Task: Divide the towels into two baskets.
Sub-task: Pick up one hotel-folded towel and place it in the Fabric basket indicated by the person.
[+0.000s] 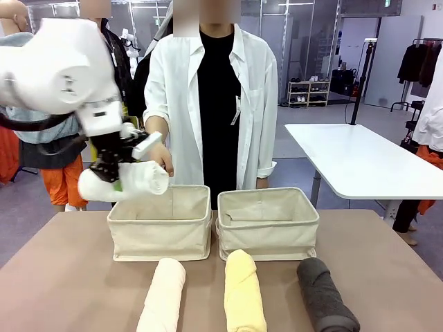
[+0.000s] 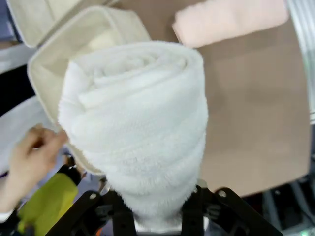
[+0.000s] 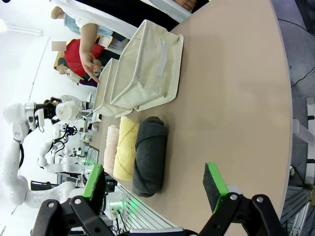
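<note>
Hanging above the table [image 1: 55, 277], at about ten o'clock of the left basket [image 1: 160, 235], the white towel [image 1: 138, 181] is lying crosswise in the left gripper [image 1: 115, 177], whose jaws are pressing tightly on the roll near its middle. The right basket [image 1: 270, 232] is standing just beside the left one, at its three o'clock, and both are appearing empty. The cream towel [image 1: 163, 294], the yellow towel [image 1: 243, 290] and the dark grey towel [image 1: 325, 294] are waiting at six o'clock of the baskets. The right gripper [image 3: 153, 179] is hovering near the dark grey towel with its jaws fully apart, holding nothing.

The white towel is hanging over the left basket's rim and not over its middle, so a release here is probably risking that it catches the soft wall and rolls out. The person's hand [image 1: 160, 158] is resting at one o'clock of the towel, so a descending arm is possibly striking it.
</note>
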Available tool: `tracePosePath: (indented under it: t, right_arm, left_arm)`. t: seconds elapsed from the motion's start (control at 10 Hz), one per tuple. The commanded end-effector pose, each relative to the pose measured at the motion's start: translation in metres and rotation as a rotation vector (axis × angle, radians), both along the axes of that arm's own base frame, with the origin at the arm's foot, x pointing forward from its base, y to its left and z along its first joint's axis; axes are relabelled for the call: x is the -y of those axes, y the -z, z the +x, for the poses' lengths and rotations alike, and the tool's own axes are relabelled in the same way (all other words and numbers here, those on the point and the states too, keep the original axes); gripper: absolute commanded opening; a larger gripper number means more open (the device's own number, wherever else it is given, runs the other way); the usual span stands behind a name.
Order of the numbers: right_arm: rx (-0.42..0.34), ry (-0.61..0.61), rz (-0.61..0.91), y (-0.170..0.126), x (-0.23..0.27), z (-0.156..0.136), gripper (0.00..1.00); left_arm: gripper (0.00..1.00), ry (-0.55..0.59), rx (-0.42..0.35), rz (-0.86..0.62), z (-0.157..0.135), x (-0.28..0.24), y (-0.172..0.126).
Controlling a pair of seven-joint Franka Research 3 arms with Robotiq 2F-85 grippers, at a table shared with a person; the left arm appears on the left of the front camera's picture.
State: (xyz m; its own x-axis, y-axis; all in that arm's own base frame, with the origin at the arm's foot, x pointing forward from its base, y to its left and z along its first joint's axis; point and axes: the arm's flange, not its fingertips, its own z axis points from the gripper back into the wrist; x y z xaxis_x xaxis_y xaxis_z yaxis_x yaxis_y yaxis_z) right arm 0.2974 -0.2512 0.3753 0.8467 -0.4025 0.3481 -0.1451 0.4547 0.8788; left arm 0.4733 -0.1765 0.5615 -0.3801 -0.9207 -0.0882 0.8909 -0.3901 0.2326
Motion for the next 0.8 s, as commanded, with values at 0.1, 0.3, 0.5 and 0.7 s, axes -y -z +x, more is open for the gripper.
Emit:
tracePosePath:
  t: [0.1, 0.3, 0.5, 0.7]
  right_arm:
    - [0.008, 0.0, 0.0, -0.002, 0.001, -0.002, 1.0]
    - [0.008, 0.0, 0.0, -0.002, 0.001, -0.002, 1.0]
    - [0.008, 0.0, 0.0, -0.002, 0.001, -0.002, 1.0]
    - [0.008, 0.0, 0.0, -0.002, 0.001, -0.002, 1.0]
  left_arm:
    - [0.35, -0.045, -0.003, 0.092, 0.06, 0.037, 0.011]
    - [0.35, -0.129, -0.002, 0.147, 0.084, 0.052, 0.035]
    - [0.35, -0.176, -0.007, 0.162, 0.102, 0.061, 0.064]
    - [0.6, -0.193, -0.023, 0.136, 0.115, 0.068, 0.085]
